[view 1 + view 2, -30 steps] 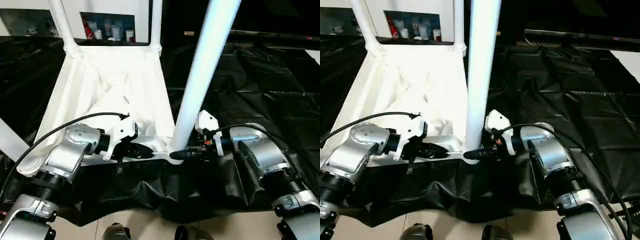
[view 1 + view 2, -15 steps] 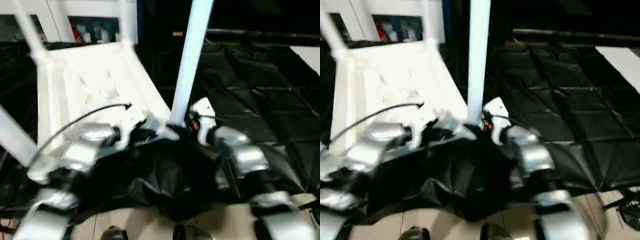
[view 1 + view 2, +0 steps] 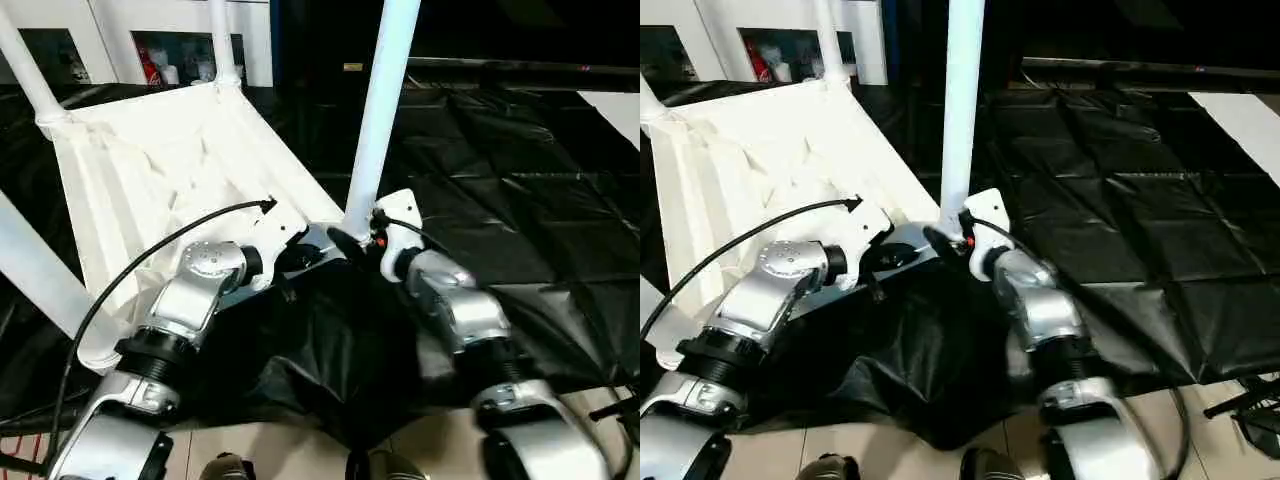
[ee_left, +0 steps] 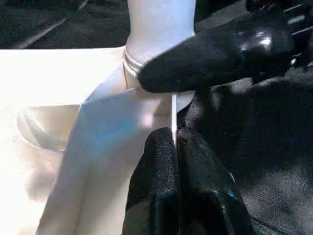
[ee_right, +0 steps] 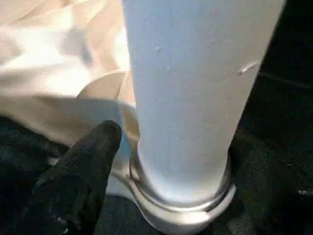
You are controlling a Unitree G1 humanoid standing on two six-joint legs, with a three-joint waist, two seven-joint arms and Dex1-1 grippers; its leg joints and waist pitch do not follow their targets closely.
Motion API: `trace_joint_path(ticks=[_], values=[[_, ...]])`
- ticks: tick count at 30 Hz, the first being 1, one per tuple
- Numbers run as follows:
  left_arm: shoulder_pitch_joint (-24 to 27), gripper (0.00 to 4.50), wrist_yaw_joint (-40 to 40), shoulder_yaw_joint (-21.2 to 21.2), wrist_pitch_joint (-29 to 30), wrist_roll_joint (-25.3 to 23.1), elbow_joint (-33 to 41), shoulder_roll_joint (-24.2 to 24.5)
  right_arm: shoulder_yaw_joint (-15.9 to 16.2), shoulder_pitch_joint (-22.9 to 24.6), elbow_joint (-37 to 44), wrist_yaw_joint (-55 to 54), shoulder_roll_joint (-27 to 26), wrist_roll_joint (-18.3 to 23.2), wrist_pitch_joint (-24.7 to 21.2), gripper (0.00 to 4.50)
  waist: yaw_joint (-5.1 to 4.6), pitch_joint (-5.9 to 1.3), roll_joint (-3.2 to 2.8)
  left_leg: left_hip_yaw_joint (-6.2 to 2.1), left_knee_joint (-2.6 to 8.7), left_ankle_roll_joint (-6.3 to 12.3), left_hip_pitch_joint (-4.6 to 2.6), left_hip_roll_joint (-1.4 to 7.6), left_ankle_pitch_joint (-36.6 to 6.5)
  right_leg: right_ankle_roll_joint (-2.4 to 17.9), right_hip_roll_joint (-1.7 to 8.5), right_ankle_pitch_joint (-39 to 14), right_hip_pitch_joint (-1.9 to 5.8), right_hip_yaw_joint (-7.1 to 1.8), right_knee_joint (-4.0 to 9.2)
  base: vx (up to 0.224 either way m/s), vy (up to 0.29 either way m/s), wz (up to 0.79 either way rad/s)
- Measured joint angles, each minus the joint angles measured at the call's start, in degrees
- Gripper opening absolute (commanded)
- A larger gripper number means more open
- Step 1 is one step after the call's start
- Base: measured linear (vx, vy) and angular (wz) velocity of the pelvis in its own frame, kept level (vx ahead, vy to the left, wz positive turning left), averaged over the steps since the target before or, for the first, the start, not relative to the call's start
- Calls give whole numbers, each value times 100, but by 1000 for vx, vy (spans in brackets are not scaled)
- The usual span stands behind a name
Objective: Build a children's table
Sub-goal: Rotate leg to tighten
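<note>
The children's table (image 3: pixel 170 170) is lying upside down on the black sheet (image 3: pixel 520 200), with its legs sticking up, and the near leg (image 3: pixel 378 110) is standing in the corner socket (image 5: pixel 181 205). The table's thin edge is pinched by the left gripper (image 4: pixel 175 147), whose fingers are pressed together, while the right gripper (image 3: pixel 345 240) is spread around the bottom of the near leg. For a good fit, the top should be kept still and the leg pushed straight down, not tilted.

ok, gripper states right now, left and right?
Left gripper: shut, pinching the thin edge rim of the tabletop beside the corner socket.
Right gripper: at the base of the leg; open.
</note>
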State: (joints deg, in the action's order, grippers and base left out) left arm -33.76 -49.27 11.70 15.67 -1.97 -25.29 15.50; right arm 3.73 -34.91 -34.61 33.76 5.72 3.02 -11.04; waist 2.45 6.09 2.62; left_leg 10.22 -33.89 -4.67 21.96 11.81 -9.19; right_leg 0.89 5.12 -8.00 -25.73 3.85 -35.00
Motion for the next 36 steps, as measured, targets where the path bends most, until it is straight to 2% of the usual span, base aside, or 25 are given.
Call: trace_joint_path(ticks=[2,7,15,21,30,36], values=[[32,0,-259,67,-106,21,85,122,247,94,227,772,493,-11,-30,402,53,0,-1,0,3,0,5,2,0,-4,-1,-2,-2,2,0,0,0,0],[65,0,-779,184,-330,108,109,315,486,150,544,2121,1349,41,-64,402,177,0,0,11,-2,1,11,2,0,12,5,7,-2,2,0,0,0,0],[191,0,-1321,244,-561,222,214,621,500,175,772,3198,2278,207,6,402,264,0,2,15,-10,3,11,3,0,10,7,6,-2,0,-3,0,0,0],[289,0,-1736,299,-716,303,331,811,466,176,899,3412,2379,218,7,402,264,0,3,16,-10,3,12,4,-1,10,7,5,-2,1,-3,0,0,0],[567,0,-2673,498,-863,605,697,1192,464,396,988,3509,2704,237,45,402,332,-9,16,29,-15,4,12,4,-1,13,11,7,-1,1,-7,0,0,0],[673,0,-3050,561,-1208,684,704,1328,140,500,979,3088,2810,215,90,402,336,-12,15,34,-39,4,8,6,-1,-3,11,-2,3,0,-27,0,0,0]])
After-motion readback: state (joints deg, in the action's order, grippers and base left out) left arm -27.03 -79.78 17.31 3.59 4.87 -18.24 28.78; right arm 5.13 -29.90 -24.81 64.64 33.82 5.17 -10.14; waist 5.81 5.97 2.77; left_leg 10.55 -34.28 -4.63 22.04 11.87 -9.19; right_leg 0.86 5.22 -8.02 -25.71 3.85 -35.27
